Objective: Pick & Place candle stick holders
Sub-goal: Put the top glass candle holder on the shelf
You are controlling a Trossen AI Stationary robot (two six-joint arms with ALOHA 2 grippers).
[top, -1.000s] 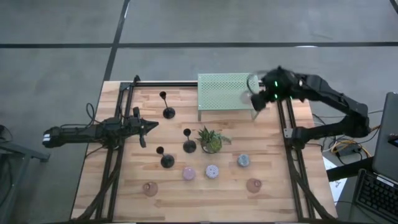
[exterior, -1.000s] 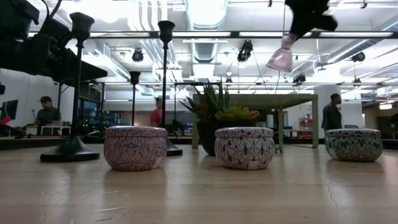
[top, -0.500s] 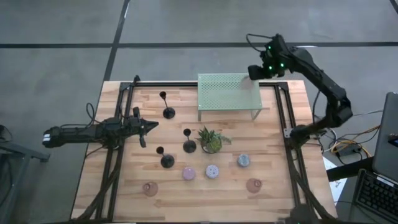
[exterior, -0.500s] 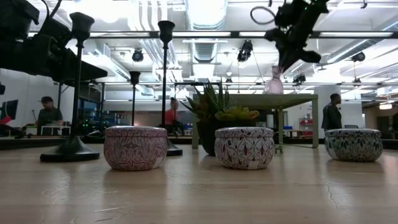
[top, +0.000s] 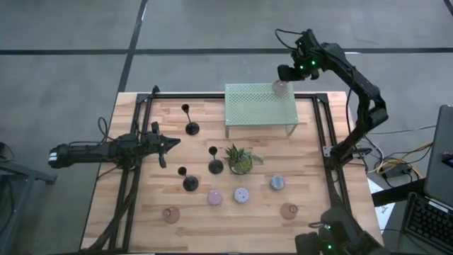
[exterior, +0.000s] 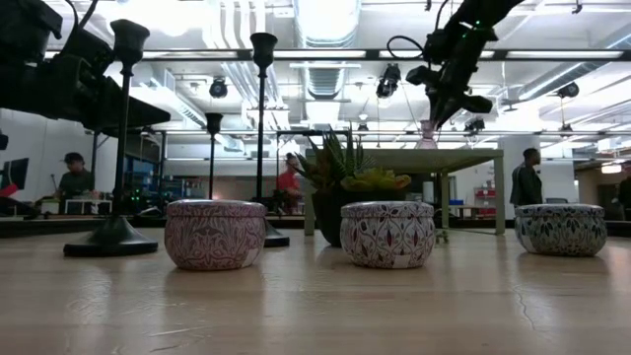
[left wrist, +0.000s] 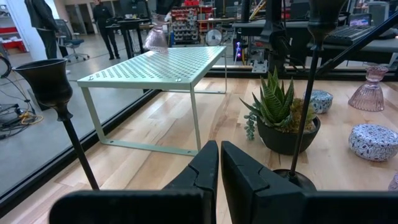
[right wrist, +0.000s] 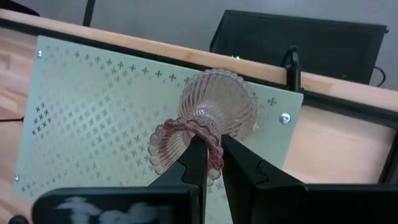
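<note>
Right wrist view: the right gripper point(right wrist: 211, 163) pinches a pink glass holder point(right wrist: 208, 121) at the rack's point(right wrist: 93, 118) far corner, while the left gripper point(top: 164, 145), fingers pressed together, waits well clear of it.

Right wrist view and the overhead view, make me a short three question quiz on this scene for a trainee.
1. True or false: the right gripper is shut on the ribbed pink glass candle holder.
2. Multiple choice: that holder sits at the top of A) the pale green perforated metal rack, B) a cardboard box, C) a white plate.
3. Count: how many slim black candlesticks stand on the wooden table?

Key: 1 true; 2 A, near one of the rack's corners; 3 three.
</note>
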